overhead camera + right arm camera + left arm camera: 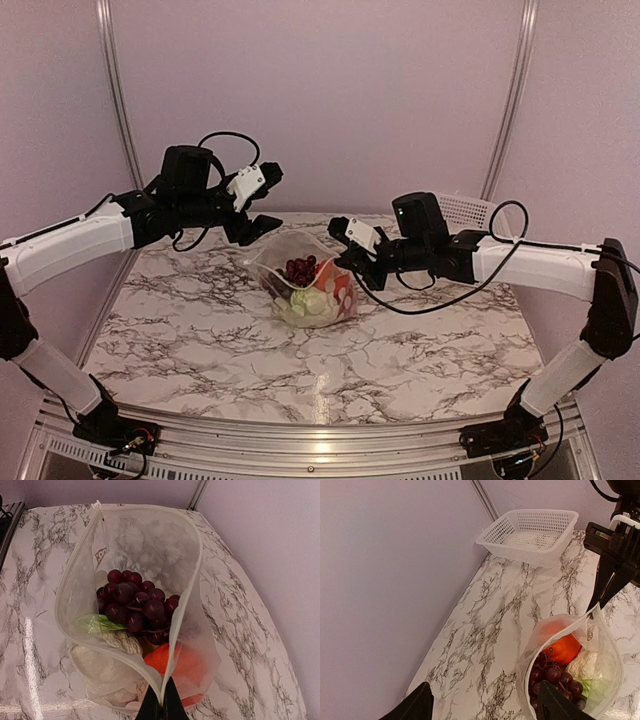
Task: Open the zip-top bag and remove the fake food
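Gleaming marble table [200,345], bag [303,287], lilac walls [330,100]

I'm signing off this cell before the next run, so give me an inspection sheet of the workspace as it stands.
Surface: table with a marble pattern, some glare patches.
Job's things: clear bag standing with its mouth open; grapes, orange piece, cream piece and green piece inside.
Clutter: white basket at the far right corner.
Grippers: left tool open beside the bag, contact unclear; right tool shut on the bag's rim.
Cables: black cables loop at both wrists and sag under the right arm.
Surroundings: pale lilac walls, metal posts.
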### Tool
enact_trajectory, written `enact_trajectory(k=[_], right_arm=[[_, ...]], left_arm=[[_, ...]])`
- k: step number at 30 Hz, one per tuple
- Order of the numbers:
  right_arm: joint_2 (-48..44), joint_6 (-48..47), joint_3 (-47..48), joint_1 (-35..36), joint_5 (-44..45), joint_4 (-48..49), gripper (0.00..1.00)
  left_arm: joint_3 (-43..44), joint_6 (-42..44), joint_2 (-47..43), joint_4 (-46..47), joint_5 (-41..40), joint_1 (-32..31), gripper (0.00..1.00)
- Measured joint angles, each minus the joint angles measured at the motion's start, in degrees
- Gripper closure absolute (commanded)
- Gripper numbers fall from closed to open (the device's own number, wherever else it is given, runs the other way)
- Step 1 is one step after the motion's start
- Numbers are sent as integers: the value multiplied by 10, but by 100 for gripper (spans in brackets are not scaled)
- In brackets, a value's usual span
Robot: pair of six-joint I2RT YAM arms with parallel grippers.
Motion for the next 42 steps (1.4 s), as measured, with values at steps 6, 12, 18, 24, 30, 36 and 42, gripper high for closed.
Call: enact_trajectory(k=[6, 12, 18, 24, 30, 36, 42], right_arm=[[-2, 5, -4, 1, 0, 0, 100], [-2, 9, -4, 1, -1, 1, 100], [-2, 11, -4, 1, -2, 1, 100], [-2, 14, -4, 1, -1, 2, 100], [0, 28, -3, 2, 14, 9, 100], [64, 37, 56, 2, 31, 18, 100], [132, 45, 134, 2, 14, 48, 100]], left_arm=[[35, 35, 57, -39, 27, -9, 38], [80, 71, 100, -61, 44, -24, 53], [121, 104, 144, -77, 43, -37, 69], [122, 118, 162, -85, 38, -42, 97], [83, 94, 148, -51, 36, -42, 100], [-7, 36, 94, 16, -2, -41, 100], [-97, -80, 21, 108, -80, -37, 100]])
